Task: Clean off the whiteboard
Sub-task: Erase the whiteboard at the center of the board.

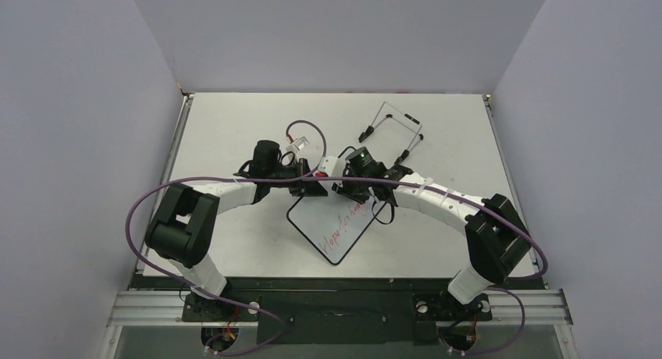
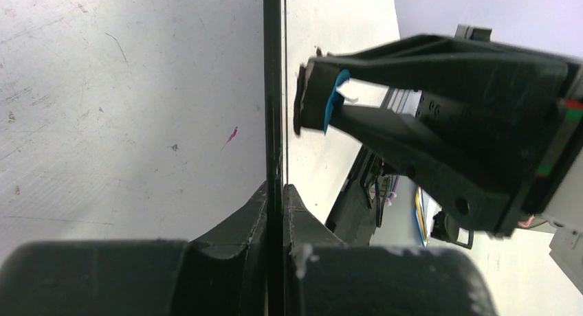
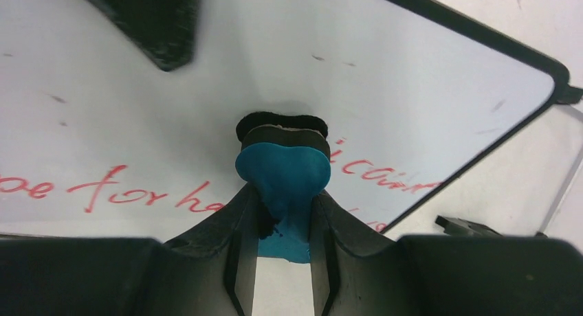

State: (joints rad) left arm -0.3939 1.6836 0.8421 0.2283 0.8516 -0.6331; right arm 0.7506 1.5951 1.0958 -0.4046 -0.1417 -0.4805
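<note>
The whiteboard (image 1: 341,236) lies tilted at the table's middle, with red handwritten lines across it. My left gripper (image 1: 307,187) is shut on its upper left rim; in the left wrist view the board's black rim (image 2: 273,69) runs edge-on between the closed fingers (image 2: 302,213). My right gripper (image 1: 342,186) is shut on the blue eraser (image 3: 282,166), whose black felt pad (image 3: 282,126) hovers a little off the white face (image 3: 385,62) just above the red writing (image 3: 103,191). The eraser also shows in the left wrist view (image 2: 335,96), a little off the board.
The thin wire easel stand (image 1: 394,129) lies behind the board at back right; its wire shows in the right wrist view (image 3: 565,175). A small camera with a red cable plug is mounted on my left wrist. Grey walls enclose the table on three sides.
</note>
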